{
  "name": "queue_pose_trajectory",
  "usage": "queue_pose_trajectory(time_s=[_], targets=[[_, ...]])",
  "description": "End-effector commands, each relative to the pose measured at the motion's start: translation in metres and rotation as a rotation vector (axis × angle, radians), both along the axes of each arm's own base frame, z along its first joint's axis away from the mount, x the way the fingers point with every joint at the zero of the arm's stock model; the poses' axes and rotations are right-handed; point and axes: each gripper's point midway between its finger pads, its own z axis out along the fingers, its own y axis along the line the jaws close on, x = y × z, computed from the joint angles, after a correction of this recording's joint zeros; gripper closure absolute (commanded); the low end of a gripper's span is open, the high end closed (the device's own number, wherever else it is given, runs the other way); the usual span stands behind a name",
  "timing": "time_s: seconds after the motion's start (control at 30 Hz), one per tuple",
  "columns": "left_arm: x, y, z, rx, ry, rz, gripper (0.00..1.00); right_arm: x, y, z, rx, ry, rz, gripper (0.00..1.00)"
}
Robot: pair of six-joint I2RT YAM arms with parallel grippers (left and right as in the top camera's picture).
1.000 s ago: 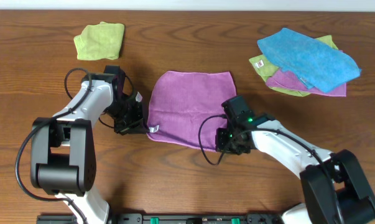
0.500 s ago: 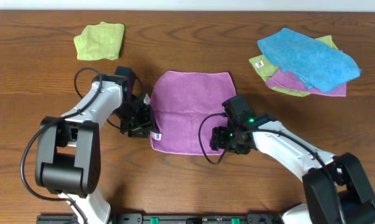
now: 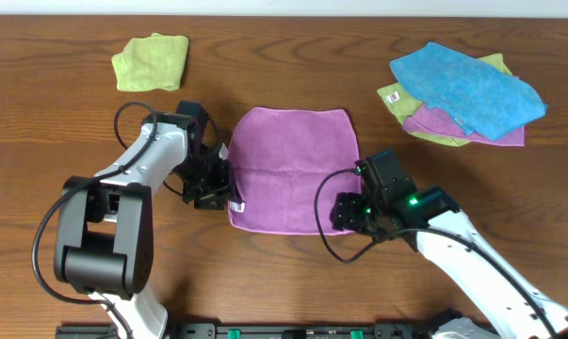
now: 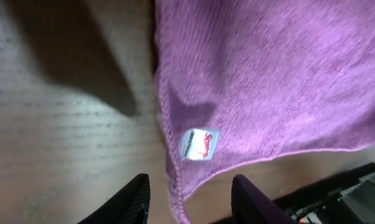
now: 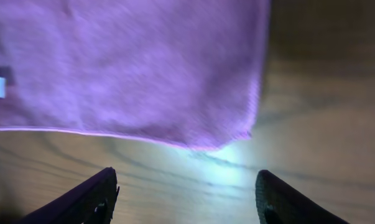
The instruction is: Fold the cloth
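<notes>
**Labels.** The magenta cloth [image 3: 288, 169] carries one small white tag [image 4: 199, 144] at its near left corner. The tag has red script printed on it, too blurred to read. In the pile at the far right, a light green cloth [image 3: 397, 102] shows a white label [image 3: 391, 95] with a pink mark, which is also illegible. No other writing can be made out.

**Task item.** The magenta cloth lies flat at the middle of the wooden table [image 3: 57, 122], between the two arms.

**Left gripper** [image 4: 190, 199]. The jaws stand apart at the cloth's near left corner. The hem below the tag runs down into the gap between the two fingers. Whether either finger touches the fabric cannot be told.

**Right gripper** [image 5: 187, 199]. The jaws stand wide apart at the cloth's near right corner. The corner lies just beyond the fingertips, and bare wood shows between them.

**Other items.** A crumpled light green rag [image 3: 152, 61] lies at the far left. In the far right pile, a bright blue cloth [image 3: 467, 87] lies on top, with a purple cloth [image 3: 510, 137] showing beneath.
</notes>
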Motion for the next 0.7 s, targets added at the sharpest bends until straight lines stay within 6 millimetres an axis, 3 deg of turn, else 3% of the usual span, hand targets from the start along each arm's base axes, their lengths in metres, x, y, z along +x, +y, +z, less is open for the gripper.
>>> queue_pose_trajectory(time_s=[0.0,0.2,0.37,0.53,0.67], targets=[[-0.005,0.003,0.003,0.019,0.011,0.003,0.56,-0.007,-0.009,-0.009,-0.039,0.038,-0.082,0.29],[-0.016,0.011,0.002,0.062,0.054,-0.006,0.57,-0.033,-0.027,-0.037,-0.094,0.133,-0.218,0.36],[-0.011,0.009,0.001,0.053,0.036,0.004,0.57,-0.015,-0.019,-0.049,-0.041,0.032,-0.205,0.37],[-0.003,0.007,-0.001,0.047,0.000,0.004,0.57,0.000,-0.001,-0.046,0.046,-0.055,-0.120,0.39],[0.001,0.007,-0.002,0.044,-0.018,0.005,0.57,0.000,-0.001,-0.046,0.046,-0.054,-0.120,0.51]])
